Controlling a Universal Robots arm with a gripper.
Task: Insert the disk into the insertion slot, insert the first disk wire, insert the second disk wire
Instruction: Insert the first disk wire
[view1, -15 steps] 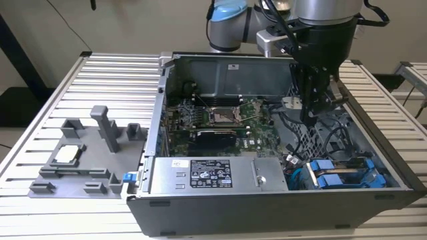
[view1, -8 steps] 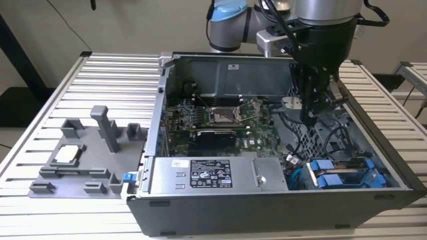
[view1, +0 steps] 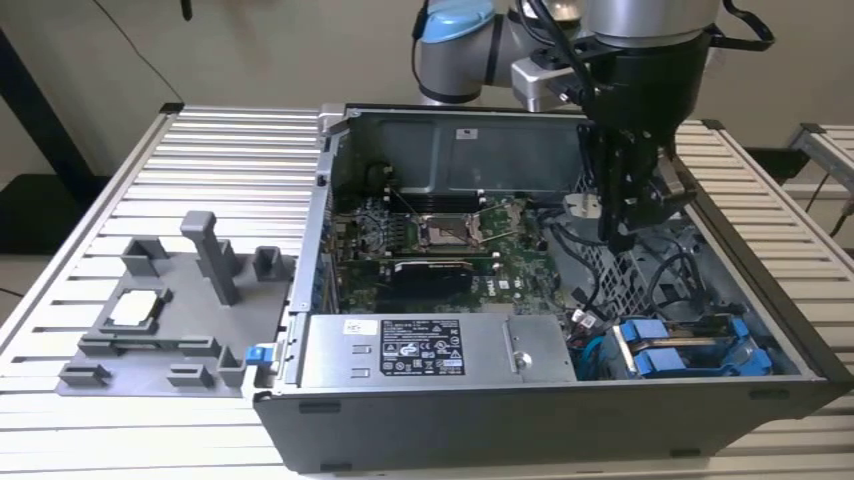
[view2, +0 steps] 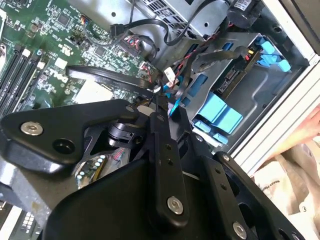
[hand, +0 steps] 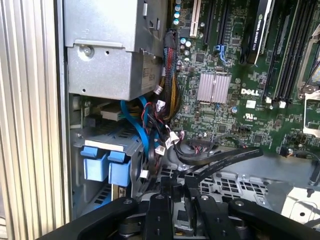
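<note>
My gripper (view1: 625, 232) hangs inside the open computer case, over the perforated panel beside the motherboard. Its fingers (view2: 159, 145) stand close together, not yet shut on a flat black disk wire (view2: 107, 76) that curves away across the board; in the first wrist view this wire (hand: 225, 159) runs out from the fingertips. The disk sits in the insertion slot (view2: 272, 95) of the grey drive cage, its blue carrier tabs (view1: 663, 352) facing out at the case's front corner on the exterior view's right. The tabs (hand: 106, 164) lie a short way off from the gripper. A black connector (view2: 239, 59) rests at the disk's edge.
A grey power supply box (view1: 427, 350) with a sticker fills the case's front. Loose blue, red and black cables (hand: 152, 130) bunch between cage and motherboard (hand: 235, 75). A grey fixture (view1: 174, 300) stands on the slatted table at the exterior view's left. A person's hand and sleeve (view2: 300, 150) sit outside the case.
</note>
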